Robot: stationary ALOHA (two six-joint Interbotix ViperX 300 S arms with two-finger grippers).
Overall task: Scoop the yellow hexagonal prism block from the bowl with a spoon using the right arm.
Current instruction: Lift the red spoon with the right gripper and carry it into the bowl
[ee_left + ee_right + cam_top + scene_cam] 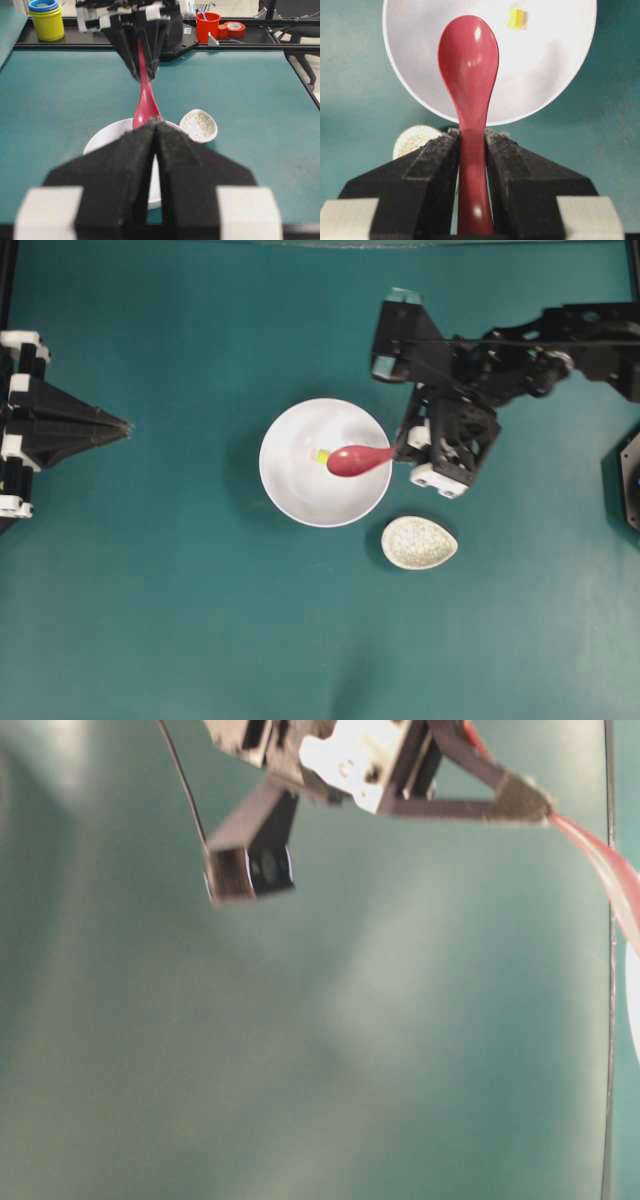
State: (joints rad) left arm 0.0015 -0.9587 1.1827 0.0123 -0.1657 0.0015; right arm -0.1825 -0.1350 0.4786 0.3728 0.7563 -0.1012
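1. The right tool (pixel 472 145) is clamped on the handle of the spoon (pixel 469 70), with one black finger (pixel 432 165) pressed against each side of the handle.
2. The left tool (pixel 154 145) has its two fingers pressed together with nothing between them; in the overhead view it (pixel 120 426) sits at the left edge of the bench (pixel 150 620), well apart from the dishes.
3. The spoon (pixel 358 459) reaches out from the right tool (pixel 402 452) over the bowl (pixel 300 490), its scoop above the right half of the dish.
4. In the right wrist view the scoop faces the camera, glossy and holding nothing.
5. The yellow block (pixel 515 18) lies on the white floor of the bowl (pixel 555 65), just beside the scoop and clear of it.
6. From overhead the block (pixel 321 455) shows just beside the tip of the scoop, near the middle of the bowl.
7. A small speckled dish (pixel 418 542) stands on the bench near the bowl, below the right tool in the overhead view.
8. In the left wrist view the spoon (pixel 145 102) slants down towards the bowl (pixel 107 135), with the speckled dish (pixel 199 125) to its right.
9. At the far edge of the bench in that view stand a yellow cup (pixel 46 22), a red cup (pixel 208 25) and a roll of red tape (pixel 233 29).
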